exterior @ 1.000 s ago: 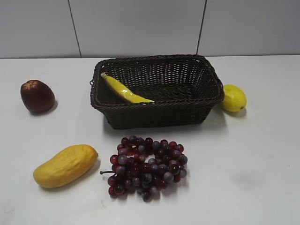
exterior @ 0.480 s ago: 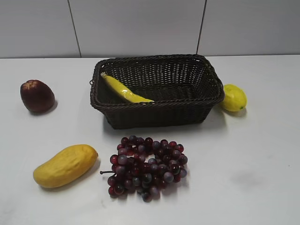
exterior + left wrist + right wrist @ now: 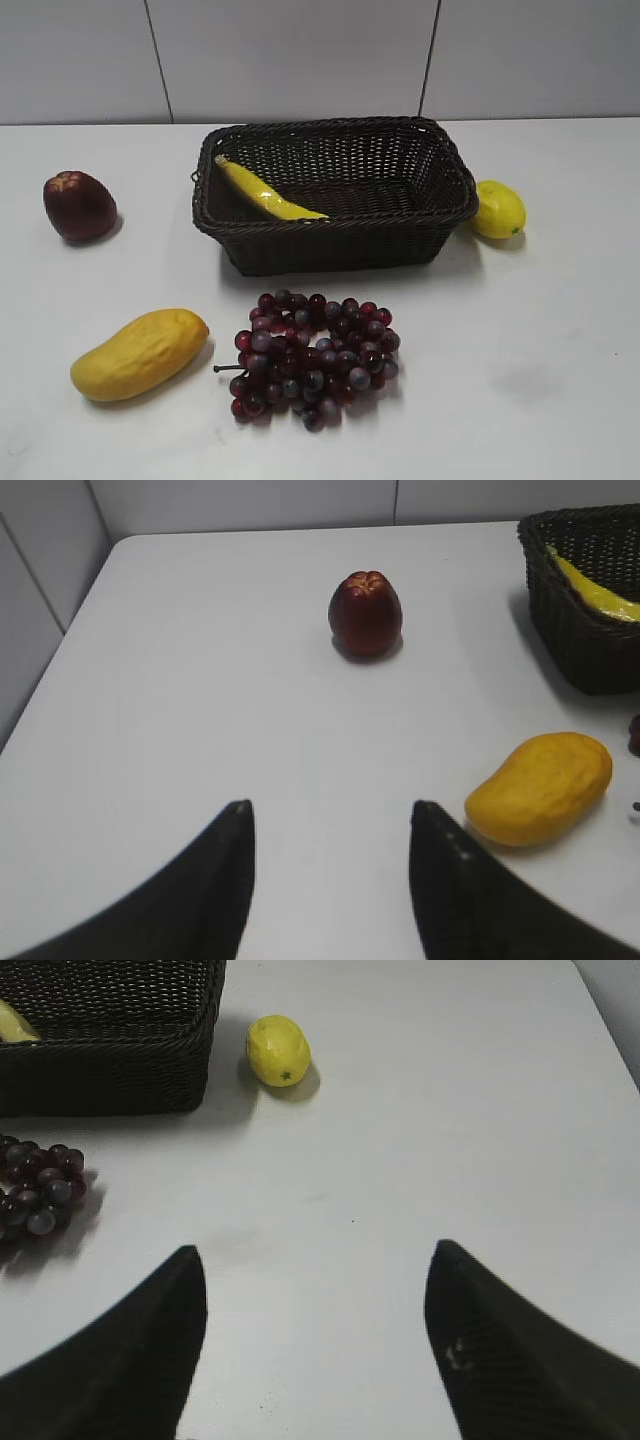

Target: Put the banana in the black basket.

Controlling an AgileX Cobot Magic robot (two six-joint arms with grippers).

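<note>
From my seat the banana point(image 3: 265, 192) lies inside the black basket point(image 3: 335, 240), propped at a slant against the left wall with its dark tip up near the braided rim, so I judge the task done. The left gripper point(image 3: 330, 820) hangs above bare counter point(image 3: 540, 330) with its fingers spread apart and nothing between them; the right gripper point(image 3: 315, 1260) is the same, spread wide and empty. Neither arm shows in the exterior view.

What worries me is small. The banana leans instead of lying flat on the basket floor, so a knock to the basket could slide it down, or at worst tip its high end over the rim. The likeliest cause would be an arm sweeping low across the middle. On the left, the mango point(image 3: 540, 788) sits just beside the path ahead and the dark red fruit point(image 3: 366, 614) stands further on; on the right, the grapes point(image 3: 40, 1195) and lemon point(image 3: 278, 1050) lie near the basket wall. I would keep both arms high and back
</note>
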